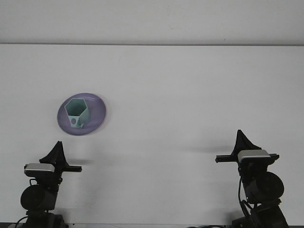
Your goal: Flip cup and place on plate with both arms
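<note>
A pale green hexagonal cup [76, 113] stands upright, mouth up, on a purple plate [97, 114] at the left of the white table. Its handle points toward the near edge. My left gripper [55, 154] sits low at the near left edge, below the plate and well apart from it. My right gripper [243, 142] rests at the near right edge, far from the cup. Neither gripper holds anything.
The white table [190, 95] runs back to a pale wall along the top. Both arm bases and their wrist cameras fill the bottom corners.
</note>
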### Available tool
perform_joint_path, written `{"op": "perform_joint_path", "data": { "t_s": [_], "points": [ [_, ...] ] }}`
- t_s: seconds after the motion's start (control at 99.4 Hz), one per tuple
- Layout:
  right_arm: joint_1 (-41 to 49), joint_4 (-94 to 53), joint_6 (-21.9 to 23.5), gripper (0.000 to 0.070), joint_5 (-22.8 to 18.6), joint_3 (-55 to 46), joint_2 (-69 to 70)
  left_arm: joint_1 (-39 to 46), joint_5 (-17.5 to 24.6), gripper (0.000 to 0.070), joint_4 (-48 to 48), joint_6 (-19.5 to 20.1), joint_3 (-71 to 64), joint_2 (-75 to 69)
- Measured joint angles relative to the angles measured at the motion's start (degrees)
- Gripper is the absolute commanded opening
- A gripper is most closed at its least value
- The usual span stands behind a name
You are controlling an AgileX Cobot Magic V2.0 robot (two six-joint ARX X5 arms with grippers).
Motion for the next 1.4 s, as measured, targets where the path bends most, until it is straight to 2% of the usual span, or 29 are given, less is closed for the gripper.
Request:
{"op": "perform_joint_path", "data": {
  "t_s": [0.151,0.956,1.157,1.228,1.268,1.278,1.298,1.399],
  "points": [
    [0.0,0.0,0.0,0.0001,0.0,0.0,0.0,0.0,0.0,0.0014,-1.0,0.5,-2.1,-5.7],
    [0.0,0.5,0.0,0.0001,0.0,0.0,0.0,0.0,0.0,0.0014,-1.8,0.9,-2.1,-5.6],
    [-0.7,2.6,-1.6,0.0001,3.4,0.0,-0.3,0.0,0.0,0.0014,-1.8,0.9,-2.1,-5.6],
    [-2.4,2.6,-3.1,0.0001,1.9,-0.2,-1.8,0.0,0.0,0.0014,-1.8,0.9,-2.1,-5.6],
    [-3.7,2.9,-4.1,0.0001,-0.2,-0.9,-3.1,0.0,0.0,0.0014,-1.8,0.9,-2.1,-5.6],
    [-5.4,3.3,-5.3,0.0001,-3.0,-2.6,-5.3,0.0,0.0,0.0014,-1.8,0.9,-2.1,-5.6],
    [-6.4,3.4,-6.1,0.0001,-4.5,-3.8,-6.6,0.0,0.0,0.0014,-1.8,0.9,-2.1,-5.6],
    [-10.5,3.4,-9.0,0.0001,-8.1,-9.2,-11.5,0.0,0.0,0.0014,-1.8,0.9,-2.1,-5.6]
  ]
}}
